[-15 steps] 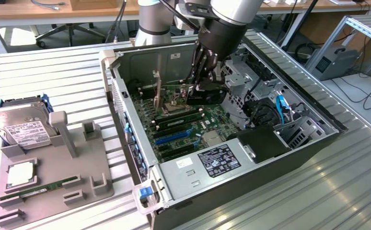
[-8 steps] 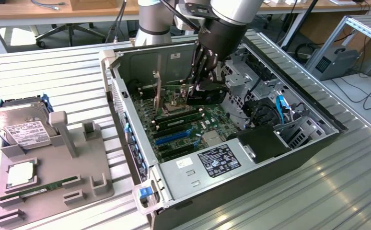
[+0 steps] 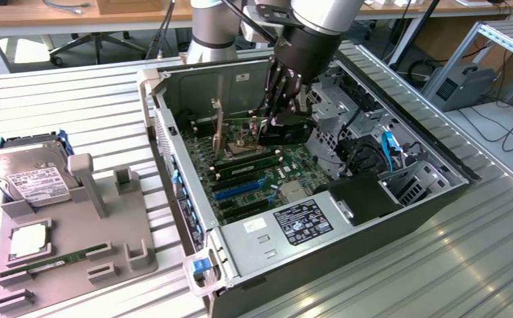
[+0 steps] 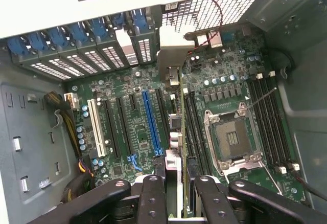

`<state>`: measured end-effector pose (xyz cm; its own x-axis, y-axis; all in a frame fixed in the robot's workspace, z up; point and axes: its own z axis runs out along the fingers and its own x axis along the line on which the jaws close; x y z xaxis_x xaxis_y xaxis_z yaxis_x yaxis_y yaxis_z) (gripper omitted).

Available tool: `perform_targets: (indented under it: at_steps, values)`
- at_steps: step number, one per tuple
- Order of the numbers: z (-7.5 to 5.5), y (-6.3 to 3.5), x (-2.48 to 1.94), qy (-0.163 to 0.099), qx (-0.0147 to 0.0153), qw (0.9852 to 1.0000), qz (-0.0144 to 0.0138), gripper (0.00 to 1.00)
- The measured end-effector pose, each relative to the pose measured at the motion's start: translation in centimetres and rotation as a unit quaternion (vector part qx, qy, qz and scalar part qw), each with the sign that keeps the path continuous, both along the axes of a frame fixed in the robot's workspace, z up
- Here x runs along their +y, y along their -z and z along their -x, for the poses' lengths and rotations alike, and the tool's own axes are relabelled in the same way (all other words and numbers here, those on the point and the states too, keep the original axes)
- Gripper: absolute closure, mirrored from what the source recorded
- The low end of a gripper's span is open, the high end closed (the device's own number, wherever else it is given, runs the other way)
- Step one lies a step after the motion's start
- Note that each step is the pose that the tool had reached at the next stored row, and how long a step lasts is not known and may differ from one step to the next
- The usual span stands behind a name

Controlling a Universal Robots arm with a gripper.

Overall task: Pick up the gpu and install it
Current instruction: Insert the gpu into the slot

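Note:
My gripper (image 4: 176, 201) is shut on the gpu (image 4: 176, 127), a thin dark card seen edge-on between the two black fingers (image 4: 153, 193). Its silver bracket (image 4: 173, 55) points toward the rear slot covers of the case. The card hangs upright over the green motherboard (image 4: 133, 132), between the long blue slot (image 4: 150, 121) and the memory slots. In the exterior view the gripper (image 3: 279, 122) reaches down into the open computer case (image 3: 181, 192), holding the gpu (image 3: 249, 129) above the board at the far end.
The case walls and drive cage (image 3: 336, 106) close in around the arm. An open processor socket (image 4: 230, 137) lies beside the card. A grey tray (image 3: 106, 245) at the exterior view's left holds a hard drive (image 3: 26, 172), a chip (image 3: 28, 240) and a green memory stick (image 3: 53, 260).

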<state>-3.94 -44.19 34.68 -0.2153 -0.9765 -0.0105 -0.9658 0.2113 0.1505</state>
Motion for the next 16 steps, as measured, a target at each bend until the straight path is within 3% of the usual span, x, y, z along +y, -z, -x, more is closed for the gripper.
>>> perform_targets:
  at_steps: [16]
  values:
    - [0.00, 0.00, 0.00, -0.012, 0.0000, 0.9999, 0.0000, 0.73]
